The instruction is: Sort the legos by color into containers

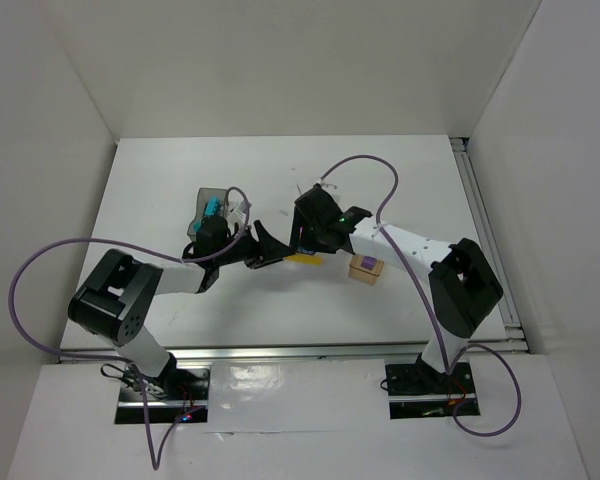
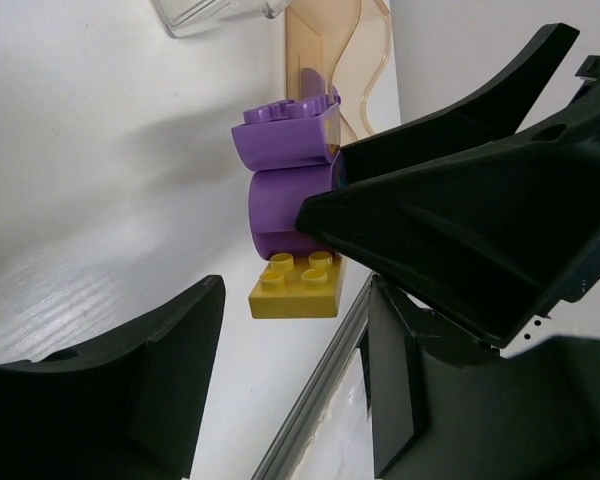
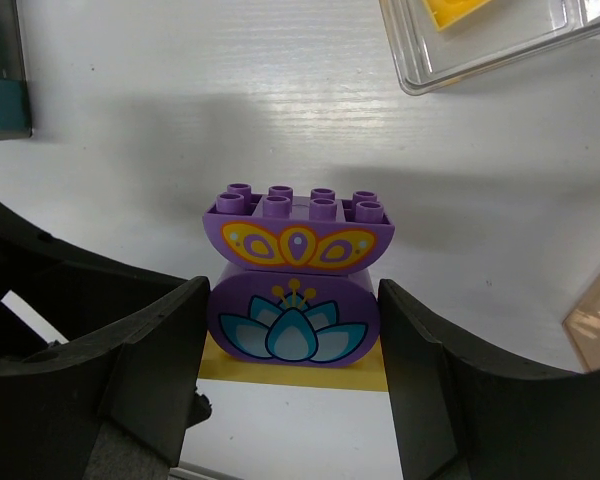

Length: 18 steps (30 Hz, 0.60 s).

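Note:
Two stacked purple legos [image 3: 292, 290] with flower prints stand on a thin yellow plate [image 3: 300, 375] held above the table. My right gripper [image 3: 294, 330] straddles the lower purple brick, with a finger touching each side. In the left wrist view the same purple stack [image 2: 285, 170] and yellow plate [image 2: 292, 288] lie just ahead of my open, empty left gripper [image 2: 290, 380]. In the top view the left gripper [image 1: 268, 250] and right gripper [image 1: 306, 238] meet over the plate [image 1: 305, 259]. The dark grey box [image 1: 208, 210] holds teal bricks. The tan wood box [image 1: 366, 268] holds a purple brick.
The clear plastic box [image 3: 480, 50] with a yellow brick inside lies just beyond the purple stack. The dark grey box's corner [image 3: 0, 70] shows at the far left and the tan box [image 3: 595, 320] at the right. White walls enclose the table [image 1: 160, 180].

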### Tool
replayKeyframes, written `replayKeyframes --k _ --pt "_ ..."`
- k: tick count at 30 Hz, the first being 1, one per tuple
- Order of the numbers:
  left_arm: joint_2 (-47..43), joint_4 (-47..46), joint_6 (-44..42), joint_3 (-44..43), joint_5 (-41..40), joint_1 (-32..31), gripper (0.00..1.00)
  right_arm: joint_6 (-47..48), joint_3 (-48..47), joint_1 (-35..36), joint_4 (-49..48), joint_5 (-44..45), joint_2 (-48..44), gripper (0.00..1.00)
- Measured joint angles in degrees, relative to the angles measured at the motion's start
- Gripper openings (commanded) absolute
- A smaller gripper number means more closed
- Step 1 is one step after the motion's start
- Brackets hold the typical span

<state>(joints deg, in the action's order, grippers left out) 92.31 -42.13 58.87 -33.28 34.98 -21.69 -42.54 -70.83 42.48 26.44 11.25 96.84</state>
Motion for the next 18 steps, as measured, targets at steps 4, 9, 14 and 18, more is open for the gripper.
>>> replayKeyframes --k 4,9,14,18 --pt "0.55 -0.61 0.35 0.0 0.07 0.0 0.54 0.0 0.0 0.0 -0.04 -0.59 -0.07 0.55" --pt "0.55 -0.28 -0.07 -0.07 -0.07 0.0 0.36 0.0 0.0 0.0 -0.02 -1.03 -0.17 0.55" --pt "0.55 -0.39 -0.07 -0.22 0.26 0.0 0.12 -0.02 0.0 0.0 0.2 -0.5 -0.74 0.55" --pt "0.52 -0.48 -0.26 -0.76 0.46 0.0 0.0 -0.48 0.39 -0.09 0.42 0.94 -1.88 0.55"
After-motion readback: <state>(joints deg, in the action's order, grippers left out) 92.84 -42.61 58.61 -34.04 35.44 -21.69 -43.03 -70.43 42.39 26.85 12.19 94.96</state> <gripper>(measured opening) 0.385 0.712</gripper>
